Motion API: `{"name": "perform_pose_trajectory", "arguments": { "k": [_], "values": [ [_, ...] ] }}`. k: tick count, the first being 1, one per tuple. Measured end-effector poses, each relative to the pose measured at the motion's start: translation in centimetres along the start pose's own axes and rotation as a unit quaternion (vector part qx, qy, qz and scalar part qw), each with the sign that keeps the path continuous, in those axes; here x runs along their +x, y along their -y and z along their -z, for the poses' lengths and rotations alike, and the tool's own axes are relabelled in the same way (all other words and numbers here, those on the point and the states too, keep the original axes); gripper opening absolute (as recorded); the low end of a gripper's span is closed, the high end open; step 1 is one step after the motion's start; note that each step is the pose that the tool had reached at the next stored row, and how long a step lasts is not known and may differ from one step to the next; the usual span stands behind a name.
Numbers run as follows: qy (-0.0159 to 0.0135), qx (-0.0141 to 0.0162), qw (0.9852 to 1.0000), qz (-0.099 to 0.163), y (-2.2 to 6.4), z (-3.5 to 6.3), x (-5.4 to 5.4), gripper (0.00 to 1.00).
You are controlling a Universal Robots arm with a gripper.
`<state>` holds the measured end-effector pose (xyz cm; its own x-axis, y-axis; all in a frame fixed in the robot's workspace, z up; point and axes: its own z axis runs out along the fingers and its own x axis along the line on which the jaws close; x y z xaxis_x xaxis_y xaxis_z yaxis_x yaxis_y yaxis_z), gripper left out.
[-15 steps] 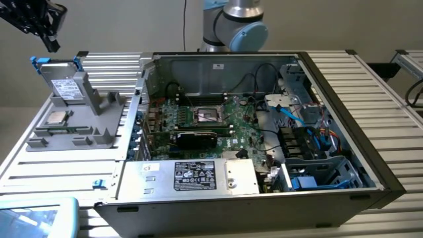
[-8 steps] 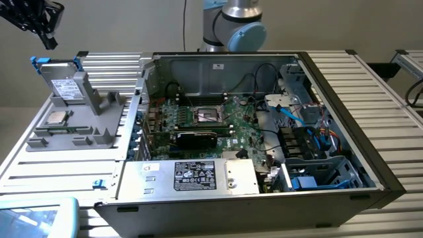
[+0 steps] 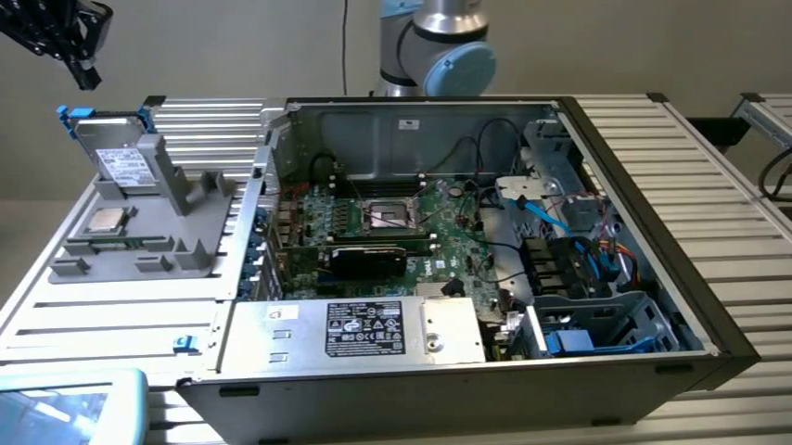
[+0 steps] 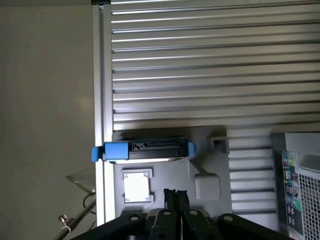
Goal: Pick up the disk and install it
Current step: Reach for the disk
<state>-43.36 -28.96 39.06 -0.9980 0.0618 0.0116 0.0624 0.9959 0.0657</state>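
Disk [image 3: 124, 165] stands upright in grey holder [image 3: 185, 250] w/ blue end up

I've got an open computer case [image 3: 647, 227] on the slatted table [image 3: 111, 320], green motherboard [image 3: 448, 243] inside, labelled silver box [image 3: 359, 329] at its front edge, grey holder [image 3: 185, 199] to the exterior view's left of it, small silver chip [image 3: 104, 221] on that holder

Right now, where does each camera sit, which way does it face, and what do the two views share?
Exterior view: off the arm, raised, looking down on the open computer case and grey fixture; shows the arm and the gripper above the fixture.
Wrist view: on the wrist, facing down at the slatted table and the disk upright in the fixture; shows its shut fingers.
Shared: disk, CPU chip, fixture, gripper.
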Motion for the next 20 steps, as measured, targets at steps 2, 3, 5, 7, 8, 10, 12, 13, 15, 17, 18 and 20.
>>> {"name": "perform_pose_trajectory", "arguments": {
  "k": [2, 3, 5, 7, 8, 10, 12, 13, 15, 17, 18, 20],
  "values": [
    [0.0, 0.0, 1.0, 0.0, -0.32, -0.06, 0.5, 0.11],
    [0.0, 0.0, 1.0, 0.0, -0.48, -0.09, 0.8, 0.11],
    [0.0, 0.0, 1.0, 0.0, -0.79, -0.14, 1.4, 0.11],
    [-0.0001, 0.0, 1.0, 0.0, -1.05, -0.2, 1.8, 0.11],
    [-0.0001, 0.0, 1.0, 0.001, -1.16, -0.24, 2.0, 0.11],
    [-0.0001, 0.0, 1.0, 0.002, -1.32, -0.31, 2.4, 0.11],
    [-0.0003, 0.0001, 1.0, 0.004, -1.44, -0.38, 2.7, 0.11],
    [-0.0003, 0.0001, 1.0, 0.005, -1.51, -0.42, 2.8, 0.11],
    [-0.0005, 0.0001, 1.0, 0.007, -1.63, -0.48, 3.1, 0.11],
    [-0.0005, 0.0001, 1.0, 0.008, -1.78, -0.53, 3.3, 0.11],
    [-0.0006, 0.0001, 1.0, 0.009, -1.94, -0.55, 3.4, 0.11],
    [-0.0011, 0.0001, 1.0, 0.009, -2.3, -0.59, 3.5, 0.11]
  ]
}}
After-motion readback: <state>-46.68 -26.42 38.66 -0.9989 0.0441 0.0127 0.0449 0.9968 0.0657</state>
